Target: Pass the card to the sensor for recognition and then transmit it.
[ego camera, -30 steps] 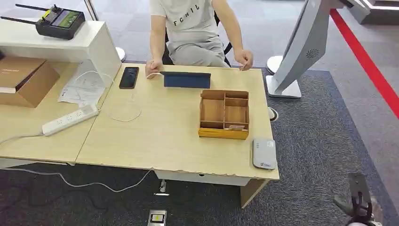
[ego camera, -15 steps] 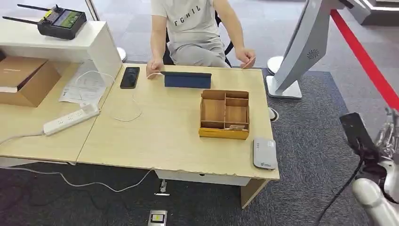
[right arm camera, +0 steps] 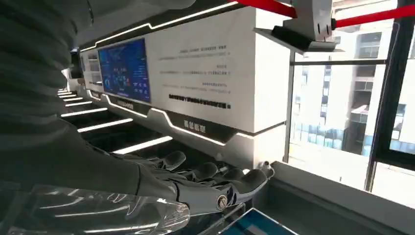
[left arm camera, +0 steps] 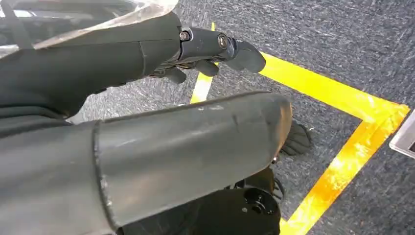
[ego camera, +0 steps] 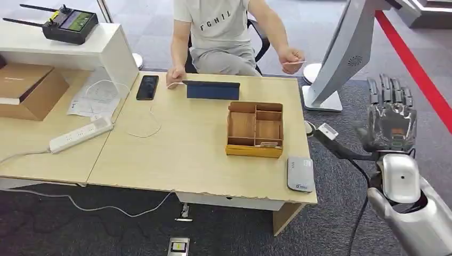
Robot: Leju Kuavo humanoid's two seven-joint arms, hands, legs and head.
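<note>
Room: grey carpet floor (ego camera: 346, 160) with a red stripe (ego camera: 416, 69) at the far right; a white kiosk stand (ego camera: 341, 53) just off the desk's far right corner.
Desk: light wood desk (ego camera: 181, 154), a second one butted against its left side.
Person: seated at the far side in a grey t-shirt (ego camera: 216, 24); one hand rests on the desk by the tablet, the other is raised off the desk's far right corner.
Card: small pale card (ego camera: 293, 62) pinched in the person's raised hand (ego camera: 289, 56), above the far right desk corner, well apart from the robot's hand.
Sensor: grey-white card reader (ego camera: 299, 173) flat on the desk's near right corner, just right of and nearer than the wooden box.
Box: wooden divided organizer (ego camera: 254, 129), mid-right on the desk.
Other desk items: dark tablet (ego camera: 212, 89) propped at the far edge, black phone (ego camera: 146, 87) to its left, white cable (ego camera: 144, 125), power strip (ego camera: 80, 135), papers (ego camera: 93, 98), cardboard box (ego camera: 26, 90), remote controller (ego camera: 66, 24) on a white shelf.
Right hand: right hand (ego camera: 392, 114) raised beside the desk's right side, back toward the camera, fingers (ego camera: 394, 88) straight, pointing up, holding nothing.
Left hand: left hand (left arm camera: 205, 51) hangs over carpet with a yellow floor line (left arm camera: 342, 127); fingers extended, nothing in them.
</note>
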